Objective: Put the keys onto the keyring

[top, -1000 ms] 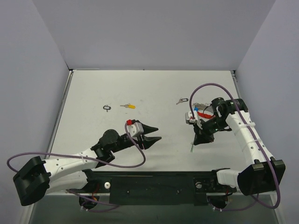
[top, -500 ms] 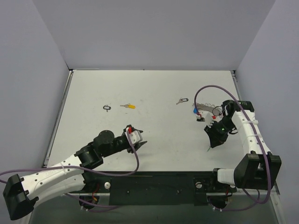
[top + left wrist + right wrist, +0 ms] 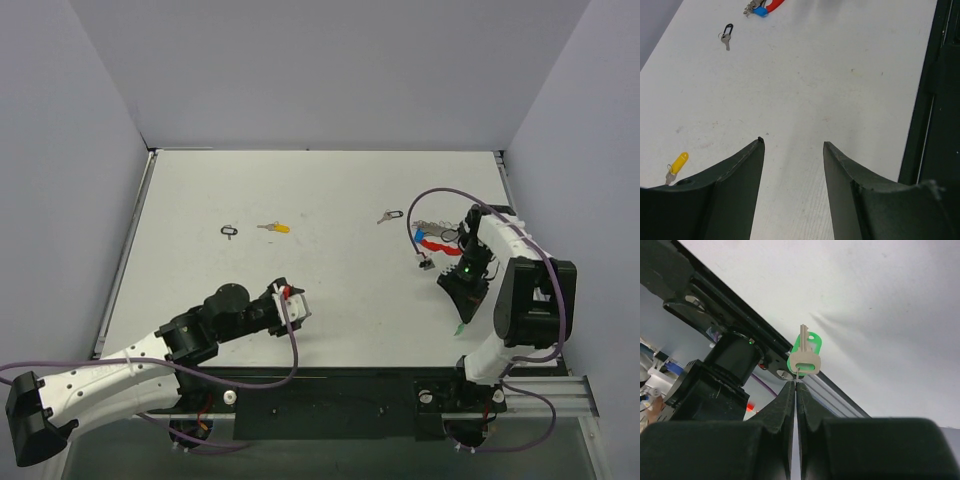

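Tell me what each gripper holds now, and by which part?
The right gripper holds the green key by its head end, pinched between shut fingers. The left gripper is open and holds nothing.

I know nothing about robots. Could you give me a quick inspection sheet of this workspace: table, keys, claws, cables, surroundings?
Surface: white table, faintly scuffed.
Job's things: keyring with a red piece lies at the right, blue key by it; yellow key and black key lie apart; green key is held up.
Clutter: small black loop.
Grippers: left gripper open, holding nothing; right gripper shut on the green key.
Cables: purple cables loop along both arms.
Surroundings: plain pale walls.
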Robot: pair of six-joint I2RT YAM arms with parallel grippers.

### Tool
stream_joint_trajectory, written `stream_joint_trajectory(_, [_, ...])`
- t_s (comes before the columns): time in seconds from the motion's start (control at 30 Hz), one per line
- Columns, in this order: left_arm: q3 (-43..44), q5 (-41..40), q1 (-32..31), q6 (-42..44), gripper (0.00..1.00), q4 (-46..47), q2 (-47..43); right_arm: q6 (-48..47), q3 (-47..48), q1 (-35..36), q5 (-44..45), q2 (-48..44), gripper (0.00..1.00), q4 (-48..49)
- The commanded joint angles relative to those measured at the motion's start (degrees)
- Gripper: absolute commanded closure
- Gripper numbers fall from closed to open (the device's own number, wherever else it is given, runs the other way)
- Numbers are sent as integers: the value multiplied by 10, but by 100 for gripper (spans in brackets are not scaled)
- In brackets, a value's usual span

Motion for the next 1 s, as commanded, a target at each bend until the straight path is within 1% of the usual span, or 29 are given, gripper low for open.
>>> stream_joint_trajectory(0.0, [22, 19, -3, -13, 40, 17, -9, 15, 35, 23, 5, -9, 100, -22])
stream_joint_trajectory(0.03, [18, 39, -4, -21, 40, 50, -7, 4, 41, 32, -28, -18, 100, -26])
stream_joint_trajectory(0.07, [10, 49, -3, -43, 40, 63, -4, -15, 43, 53, -43, -41, 100, -26])
stream_joint_trajectory(0.1, [7, 69, -3, -56, 40, 102, 0, -24, 45, 81, -70, -58, 100, -23])
stream_joint_trajectory(0.13, [-2, 80, -3, -90, 40, 150, 10, -45, 41, 96, -99, -82, 100, -19])
stream_joint_trajectory(0.17, [-6, 95, -3, -114, 40, 175, 17, -54, 39, 124, -114, -97, 100, -16])
stream_joint_trajectory(0.2, [-22, 101, -3, -151, 40, 241, 31, -75, 33, 137, -147, -123, 100, -8])
stream_joint_trajectory(0.23, [-48, 106, -3, -184, 40, 277, 54, -85, 31, 161, -162, -135, 100, -3])
stream_joint_trajectory(0.27, [-59, 107, -3, -224, 40, 366, 67, -102, 24, 172, -195, -156, 100, 7])
stream_joint_trajectory(0.3, [-77, 114, -3, -262, 40, 406, 103, -110, 21, 192, -210, -165, 100, 14])
stream_joint_trajectory(0.33, [-81, 118, -7, -284, 40, 480, 126, -118, 15, 202, -230, -184, 100, 29])
stream_joint_trajectory(0.37, [-82, 120, -8, -312, 43, 509, 166, -120, 13, 219, -240, -191, 100, 37])
stream_joint_trajectory(0.4, [-79, 123, -14, -323, 46, 558, 189, -123, 10, 234, -258, -204, 100, 47])
stream_joint_trajectory(0.43, [-72, 123, -17, -331, 49, 579, 226, -127, 10, 241, -265, -208, 100, 48])
stream_joint_trajectory(0.47, [-67, 121, -27, -333, 50, 611, 241, -131, 12, 252, -279, -209, 100, 47])
stream_joint_trajectory(0.5, [-56, 116, -32, -332, 50, 623, 274, -131, 15, 259, -281, -208, 100, 45])
stream_joint_trajectory(0.53, [-49, 116, -41, -330, 51, 641, 288, -134, 16, 271, -286, -207, 100, 43])
stream_joint_trajectory(0.63, [-5, 132, -50, -319, 51, 651, 346, -136, 20, 286, -295, -208, 100, 41])
stream_joint_trajectory(0.83, [41, 138, -59, -300, 51, 650, 406, -144, 17, 288, -313, -227, 100, 40])
stream_joint_trajectory(0.97, [70, 146, -65, -296, 58, 637, 437, -148, 14, 288, -317, -234, 100, 42])
